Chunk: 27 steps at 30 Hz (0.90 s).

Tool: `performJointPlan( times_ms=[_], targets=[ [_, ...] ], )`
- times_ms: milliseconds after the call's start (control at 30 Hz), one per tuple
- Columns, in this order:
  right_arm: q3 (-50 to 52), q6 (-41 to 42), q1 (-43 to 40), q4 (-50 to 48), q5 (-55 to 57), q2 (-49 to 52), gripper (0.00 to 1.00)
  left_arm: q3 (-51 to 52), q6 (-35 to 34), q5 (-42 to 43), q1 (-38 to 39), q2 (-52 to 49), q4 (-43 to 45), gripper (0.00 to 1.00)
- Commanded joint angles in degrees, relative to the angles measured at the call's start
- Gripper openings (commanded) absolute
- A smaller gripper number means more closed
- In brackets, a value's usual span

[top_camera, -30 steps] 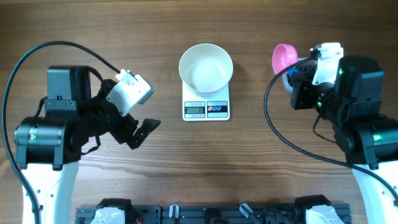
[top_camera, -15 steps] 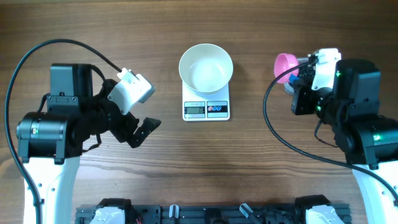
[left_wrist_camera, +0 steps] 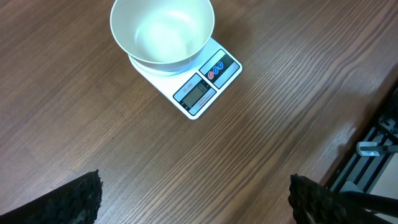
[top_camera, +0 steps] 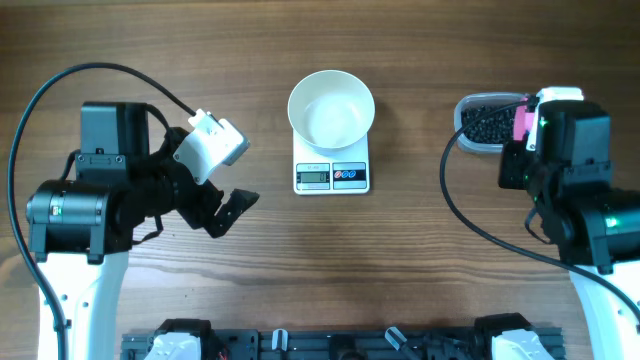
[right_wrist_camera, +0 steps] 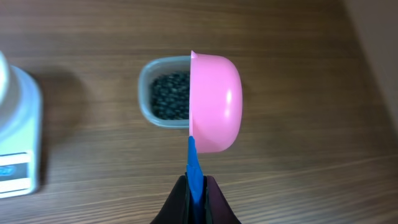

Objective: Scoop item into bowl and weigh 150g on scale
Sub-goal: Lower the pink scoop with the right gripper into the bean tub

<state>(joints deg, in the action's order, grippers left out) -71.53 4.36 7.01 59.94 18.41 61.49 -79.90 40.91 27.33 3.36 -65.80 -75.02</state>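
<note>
**Scoop held on edge at the bean tub, bowl empty on the scale**

Closest to the robot on its left side, the left gripper (top_camera: 230,212) hangs over the bare wooden table (top_camera: 400,270). Its jaws are spread wide and hold nothing. In its own wrist view only the two black fingertips (left_wrist_camera: 81,198) show, one at each bottom corner, with open tabletop between them.

On the robot's right side, the right gripper (right_wrist_camera: 196,198) is clamped tight on the thin blue handle (right_wrist_camera: 192,158) of a pink scoop (right_wrist_camera: 216,102). The scoop is turned on its edge. In the wrist view its rim reads as a straight line on the left and its rounded back faces right. The inside of the scoop is hidden, so I cannot tell whether it carries anything.

In the middle of the table lies the scale (top_camera: 332,172), with its display and three round buttons on the edge toward the robot. The display reads 0. The white bowl (top_camera: 331,108) sits on the far part of the scale, overhanging its edges, and it is empty.

Off to the right, well apart from the scale, stands a clear tub (top_camera: 462,122) holding the black beans (top_camera: 488,120). In the right wrist view the scoop covers the tub's right end. I cannot tell whether it touches the tub or the beans.
</note>
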Motion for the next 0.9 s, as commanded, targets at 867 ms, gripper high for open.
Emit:
performJointPlan(
  times_ms=[867],
  targets=[
    [-5.3, -3.2, -0.3, 0.8, -3.3, 17.5, 0.04, -1.1, 0.7, 0.5, -0.4, -0.2, -0.1, 1.0]
  ],
)
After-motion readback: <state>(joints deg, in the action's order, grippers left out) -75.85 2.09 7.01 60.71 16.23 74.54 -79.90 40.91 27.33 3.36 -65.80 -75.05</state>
